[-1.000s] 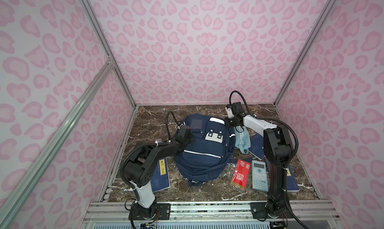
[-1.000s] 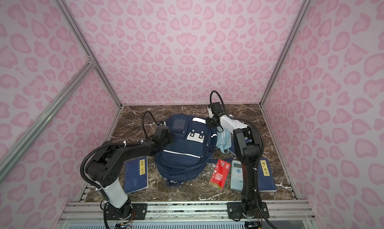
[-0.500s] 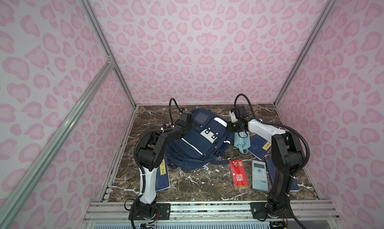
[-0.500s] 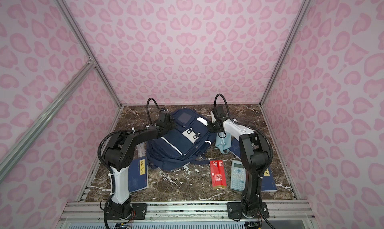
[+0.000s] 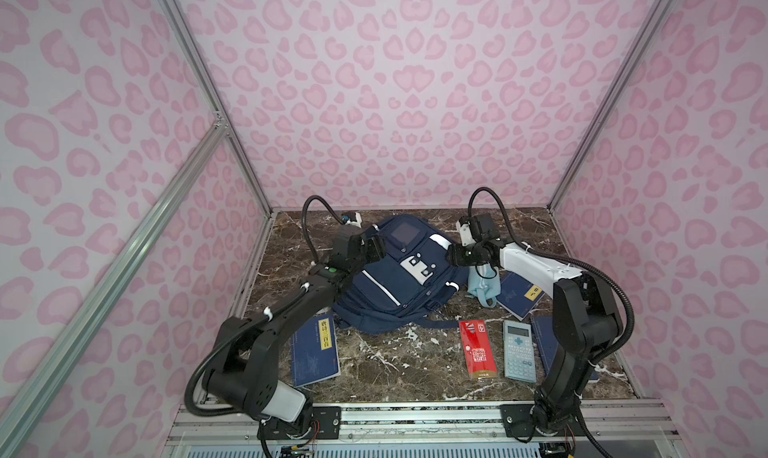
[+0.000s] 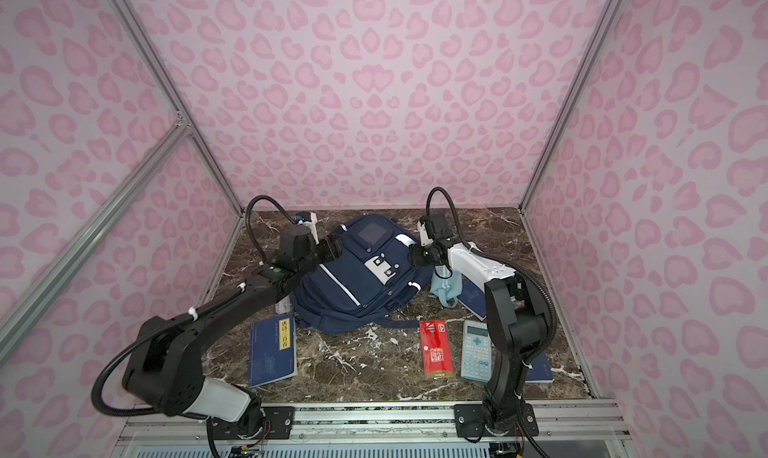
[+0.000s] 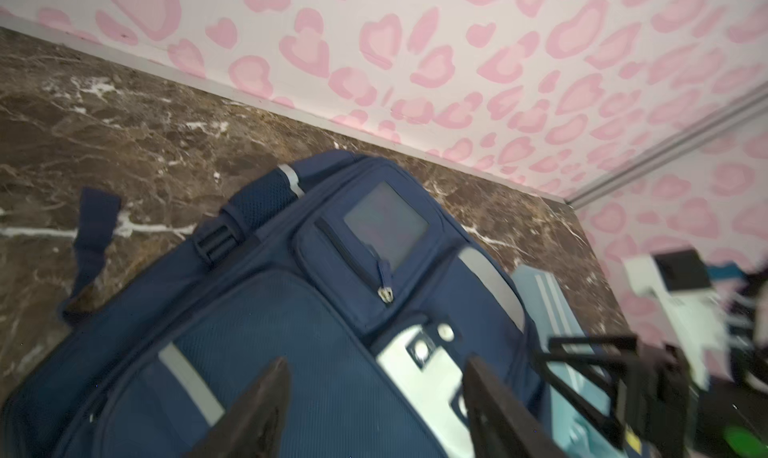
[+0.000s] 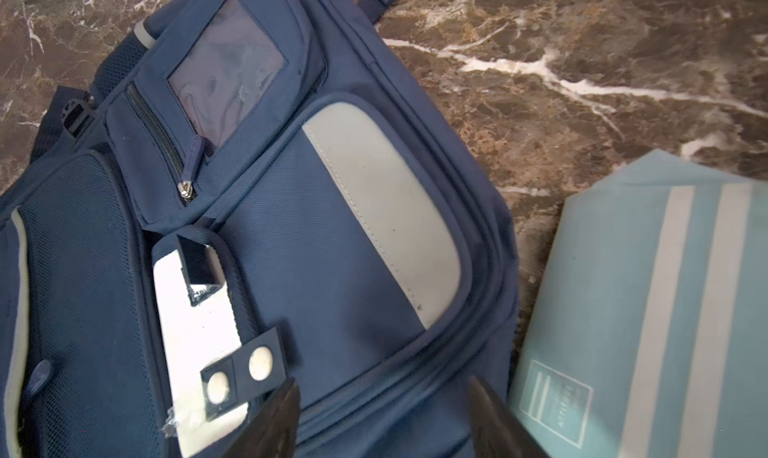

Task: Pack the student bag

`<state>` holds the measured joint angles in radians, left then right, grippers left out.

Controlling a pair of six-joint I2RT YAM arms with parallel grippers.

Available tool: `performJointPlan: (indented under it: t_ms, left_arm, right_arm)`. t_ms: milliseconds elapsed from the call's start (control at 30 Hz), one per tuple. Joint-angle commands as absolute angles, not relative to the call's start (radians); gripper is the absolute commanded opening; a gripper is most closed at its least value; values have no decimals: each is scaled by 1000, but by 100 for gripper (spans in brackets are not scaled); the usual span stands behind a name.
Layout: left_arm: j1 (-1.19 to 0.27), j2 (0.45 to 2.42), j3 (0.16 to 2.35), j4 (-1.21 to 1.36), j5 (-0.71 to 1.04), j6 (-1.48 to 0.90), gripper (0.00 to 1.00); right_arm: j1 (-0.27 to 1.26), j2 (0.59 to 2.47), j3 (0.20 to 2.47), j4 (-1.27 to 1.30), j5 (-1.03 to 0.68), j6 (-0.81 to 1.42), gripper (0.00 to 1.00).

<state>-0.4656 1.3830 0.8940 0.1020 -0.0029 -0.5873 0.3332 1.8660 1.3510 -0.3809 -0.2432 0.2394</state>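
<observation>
The student bag lies flat, front side up, at the back middle of the marble table, skewed so its clear-window pocket points toward the back wall. The left gripper hovers at its left upper edge and the right gripper at its right upper edge. Both claws stand spread with nothing between the fingers, only bag fabric showing beyond them. Just beside the bag's right flank sits a light-blue pencil pouch, with the right arm's forearm passing above it. Past the pouch lies a navy book with a yellow label, partly covered by the pouch. Nearer the front, well clear of the bag, a red packet and a grey-blue calculator lie side by side. Another navy book is mostly hidden behind the right arm. On the left, a 3rd navy book lies just off the bag's front corner, its far end under the left arm. A dark strap trails from the bag toward the red packet.
</observation>
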Motion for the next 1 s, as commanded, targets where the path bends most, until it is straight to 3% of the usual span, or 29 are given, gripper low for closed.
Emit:
performJointPlan:
  t_ms: [0,133,267,433,667,967]
  left_arm:
    - [-518,1243,728,36,73,-663,59]
    - [-621,1119,530,16,31,-758,52]
    - [-636,1145,427,93,4,-791,47]
    - [-617,1236,492,102,-135,-709,40]
    - [-489,1414,584,182,-96,-639,38]
    - [-431,1611,730,254,-34,-617,38]
  right_arm:
    - [339,1911,1373,-395,-195,232,61]
    - [350,1929,1355,-384,-196,235,59]
    - [367,1938,1341,-390,-205,234,55]
    - [377,1934,1322,-424,-216,221,48]
    - [405,1907,1278,-462,-240,197,46]
    - [480,1816,1211,-492,-210,183,43]
